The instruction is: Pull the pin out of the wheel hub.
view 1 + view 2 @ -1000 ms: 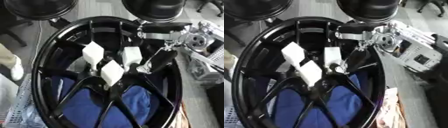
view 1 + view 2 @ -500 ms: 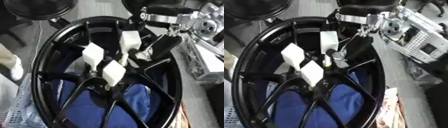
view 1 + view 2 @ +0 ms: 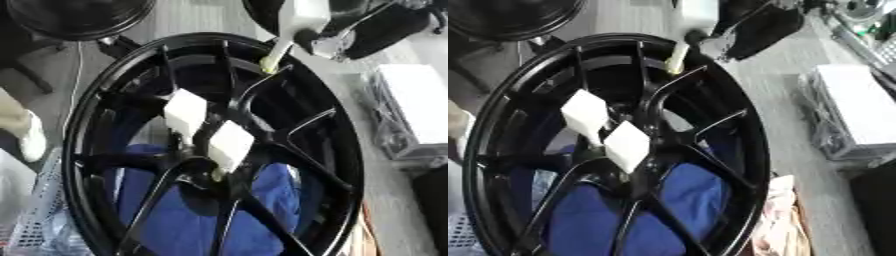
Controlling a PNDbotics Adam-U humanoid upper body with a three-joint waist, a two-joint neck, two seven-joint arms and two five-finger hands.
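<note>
The black spoked wheel hub [image 3: 131,75] lies flat and fills most of both views. Two white block-headed pins [image 3: 185,112] [image 3: 231,144] stand in the hub near its centre. A third white pin [image 3: 300,17] with a yellowish tip hangs above the far rim, clear of the hub's centre. My right hand [image 3: 750,27], a dark blur at the top, is curled on this pin's white head. The left hand shows in neither view.
A blue cloth [image 3: 184,210] lies under the near spokes. Another black wheel [image 3: 79,17] sits at the far left. A white box [image 3: 416,110] lies on the floor at the right, a pinkish rag [image 3: 779,220] by the near rim, and a mesh basket [image 3: 35,220] at lower left.
The right hand has drawn the rightmost pin out of the hub and carried it up and away to the far rim. The two other pins stay in place. The wheel has turned slightly.
</note>
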